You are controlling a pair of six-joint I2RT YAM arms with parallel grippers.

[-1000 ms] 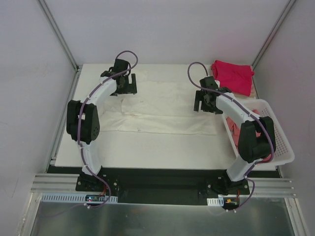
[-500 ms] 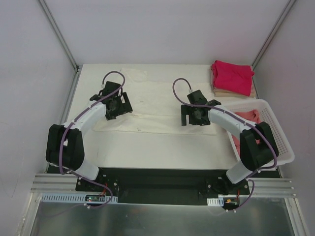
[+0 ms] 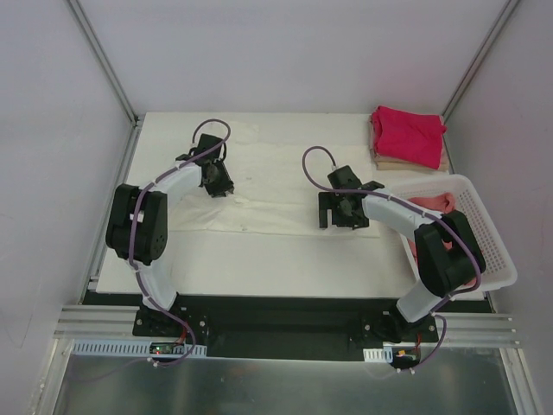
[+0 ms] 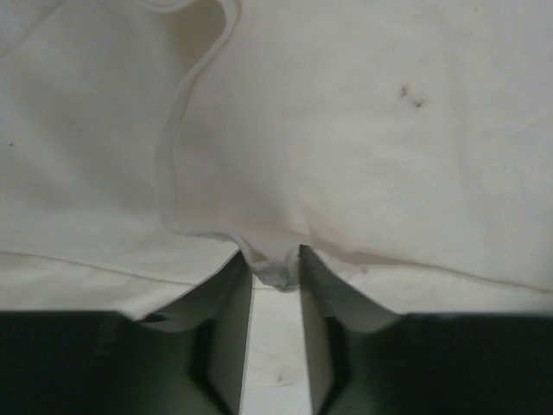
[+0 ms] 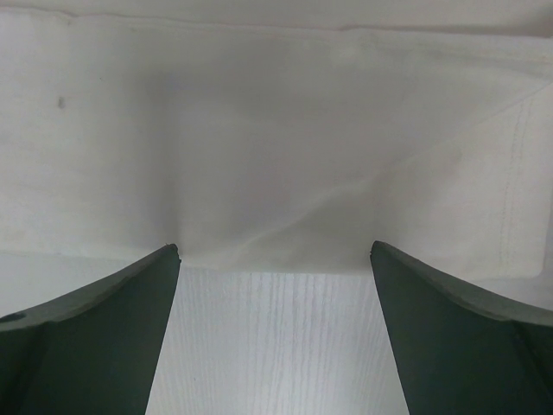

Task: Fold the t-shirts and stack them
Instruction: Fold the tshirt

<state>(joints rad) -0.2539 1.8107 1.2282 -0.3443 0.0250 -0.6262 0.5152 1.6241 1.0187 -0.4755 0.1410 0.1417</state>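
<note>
Two of the four t-shirts look finished. The magenta-red t-shirt [image 3: 408, 131] lies folded on the tan t-shirt [image 3: 390, 159] in a small stack just beyond the far end of the basket [image 3: 492, 251]. A third, the salmon-pink t-shirt [image 3: 436, 203], lies crumpled inside the basket, not yet folded. The cream t-shirt [image 3: 276, 186] is the one in hand. It lies spread on the counter [image 3: 259, 264] just beside the basket's left wall. Part of it seems to be doubled over, so I judge you are partway through its fold.

Your left gripper [image 3: 218, 180] sits on the end of the cream t-shirt away from the basket, with its jaws drawn nearly together on a small bunch of hem. Your right gripper [image 3: 340, 214] sits low at the end nearest the basket. Its jaws are spread wide on either side of the cloth's near edge and hold nothing.

What is left, as I read it:
- Take hold of the basket-side edge as well.
- Finish folding the cream t-shirt.
- Set it on the stack beyond the basket.
- Fold and stack the salmon-pink t-shirt.
</note>
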